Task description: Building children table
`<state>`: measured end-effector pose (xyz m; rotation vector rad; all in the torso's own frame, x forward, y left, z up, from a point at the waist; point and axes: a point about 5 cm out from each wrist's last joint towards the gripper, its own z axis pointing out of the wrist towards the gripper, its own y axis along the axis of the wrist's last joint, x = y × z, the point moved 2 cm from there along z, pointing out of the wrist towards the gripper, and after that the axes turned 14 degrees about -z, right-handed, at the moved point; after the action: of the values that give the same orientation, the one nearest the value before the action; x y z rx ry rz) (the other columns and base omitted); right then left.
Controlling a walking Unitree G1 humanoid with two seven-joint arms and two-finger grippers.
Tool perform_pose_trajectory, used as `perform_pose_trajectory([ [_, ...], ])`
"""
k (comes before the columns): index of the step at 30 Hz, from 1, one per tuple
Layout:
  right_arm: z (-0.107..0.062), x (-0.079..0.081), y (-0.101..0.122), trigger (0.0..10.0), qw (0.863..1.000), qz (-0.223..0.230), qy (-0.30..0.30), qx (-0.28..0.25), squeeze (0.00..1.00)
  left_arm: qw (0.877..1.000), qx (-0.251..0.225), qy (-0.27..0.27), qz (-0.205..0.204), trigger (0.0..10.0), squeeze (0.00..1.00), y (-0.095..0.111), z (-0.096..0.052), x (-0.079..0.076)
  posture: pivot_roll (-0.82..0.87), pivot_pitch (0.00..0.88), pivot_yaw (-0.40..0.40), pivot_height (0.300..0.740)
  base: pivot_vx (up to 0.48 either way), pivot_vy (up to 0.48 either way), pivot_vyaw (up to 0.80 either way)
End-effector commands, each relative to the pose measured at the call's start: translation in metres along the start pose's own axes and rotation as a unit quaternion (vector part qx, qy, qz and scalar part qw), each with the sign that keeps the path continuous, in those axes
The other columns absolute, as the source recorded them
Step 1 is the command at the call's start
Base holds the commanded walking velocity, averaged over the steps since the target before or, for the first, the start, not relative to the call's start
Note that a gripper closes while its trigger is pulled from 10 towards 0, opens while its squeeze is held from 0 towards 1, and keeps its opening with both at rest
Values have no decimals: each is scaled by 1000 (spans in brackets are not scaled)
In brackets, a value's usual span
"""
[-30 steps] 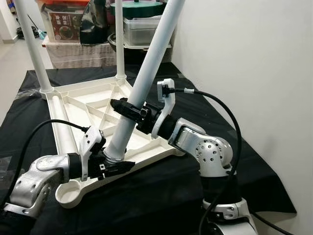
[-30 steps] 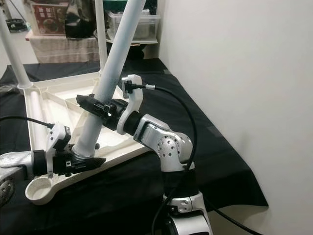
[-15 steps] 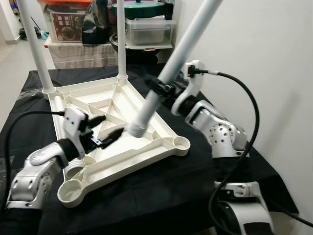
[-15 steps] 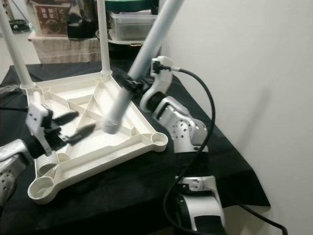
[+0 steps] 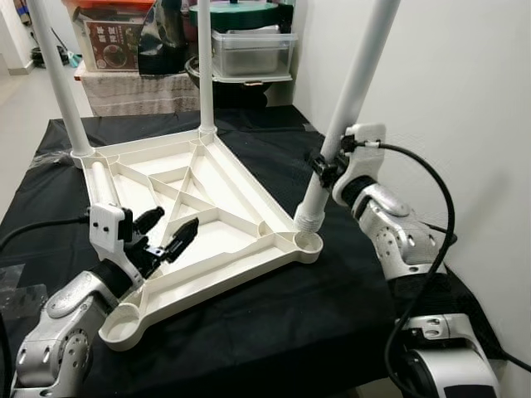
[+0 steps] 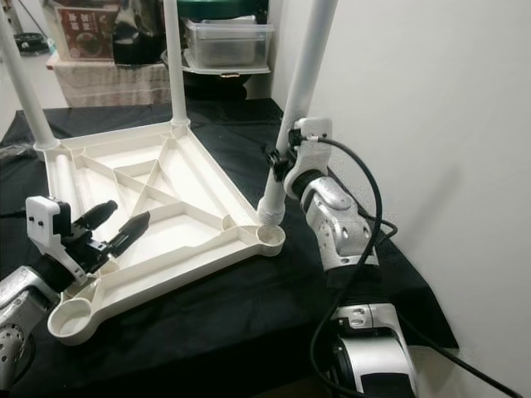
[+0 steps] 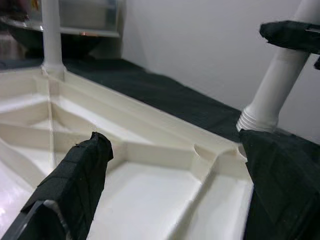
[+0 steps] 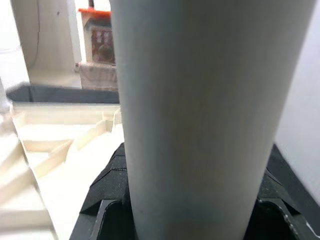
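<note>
Left gripper: seen at the robot's left, held over the near-left part of the tabletop; its two black fingers are spread apart with nothing between them, and they point across the ribbed underside toward the right corner.

Tabletop: a cream, roughly rectangular plastic piece is laid upside down on the surface, its ribs facing up; round sockets are seen at the corners, one unfilled at the near-left end.

Fitted legs: two white tubes are stood upright in the far sockets, one at the far-left corner and one at the far corner.

Surface: covered with a black cloth, on which the tabletop rests.

Loose leg: a white tube is held nearly upright, leaning slightly to the right at the top; its ribbed lower end is set just above the right corner socket, close to it, though whether it touches cannot be told.

Right gripper: placed at the right of the tabletop, pinched on the loose leg low on its shaft; in the right wrist view the tube is seen between the black pads.

Background: storage boxes and a printed carton are stacked on a shelf behind the surface; a plain white wall stands at the right.
</note>
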<state>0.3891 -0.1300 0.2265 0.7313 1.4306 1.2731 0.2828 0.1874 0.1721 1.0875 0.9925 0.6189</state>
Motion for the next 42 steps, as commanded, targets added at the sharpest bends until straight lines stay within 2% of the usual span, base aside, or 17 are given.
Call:
perform_pose_trajectory([
  [1,-2,5,-6,0,999,-38,3,-5,0,1000,9,4,1,10000,0,-5,1,-3,18,0,-84,740,0,0,0],
  [3,-4,14,-12,0,994,-105,4,-16,0,1000,6,15,0,10000,0,-6,2,-2,22,0,-85,740,0,0,0],
  [4,-5,19,-13,0,985,-167,6,-32,0,1000,4,21,-3,10000,0,-5,2,-2,23,0,-85,740,0,0,0],
  [9,-5,20,-14,0,984,-177,7,-35,0,1000,3,22,-4,10000,0,-5,2,-2,23,0,-85,740,0,0,0],
  [11,-6,18,-13,0,976,-207,-17,-60,0,1000,-1,22,-9,10000,0,-5,1,-4,31,0,-91,740,0,0,0],
  [14,-6,18,-14,0,974,-216,-21,-67,0,1000,-2,22,-11,10000,0,-5,1,-4,31,0,-91,740,0,0,0],
  [19,-8,30,-25,0,960,-267,-11,-86,0,1000,-3,24,-11,10000,0,-8,1,-7,35,0,-95,740,0,0,0],
  [26,-11,36,-37,0,947,-304,-7,-99,0,1000,-4,26,-11,10000,0,-7,3,-6,43,0,-98,740,0,0,0],
  [30,-13,29,-50,0,947,-311,-18,-81,0,1000,-7,27,-10,10000,0,-6,3,-6,44,0,-98,740,0,0,0],
  [37,-15,33,-65,0,949,-310,-6,-60,0,999,-6,30,-12,10000,0,-6,3,-6,45,0,-99,740,0,0,0],
  [38,-15,37,-72,0,966,-253,-6,-43,0,999,-7,31,-12,10000,0,-6,4,-6,48,0,-101,740,0,0,0],
  [39,-15,37,-72,0,966,-253,-6,-43,0,999,-7,31,-12,10000,0,-6,4,-6,48,0,-101,740,0,0,0],
  [41,-14,42,-76,0,978,-205,-5,-35,0,999,-8,32,-13,10000,0,-6,4,-6,48,0,-101,740,0,0,0],
  [42,-14,44,-77,0,980,-196,-4,-35,0,999,-8,32,-13,10000,0,-5,4,-6,48,0,-101,740,0,0,0],
])
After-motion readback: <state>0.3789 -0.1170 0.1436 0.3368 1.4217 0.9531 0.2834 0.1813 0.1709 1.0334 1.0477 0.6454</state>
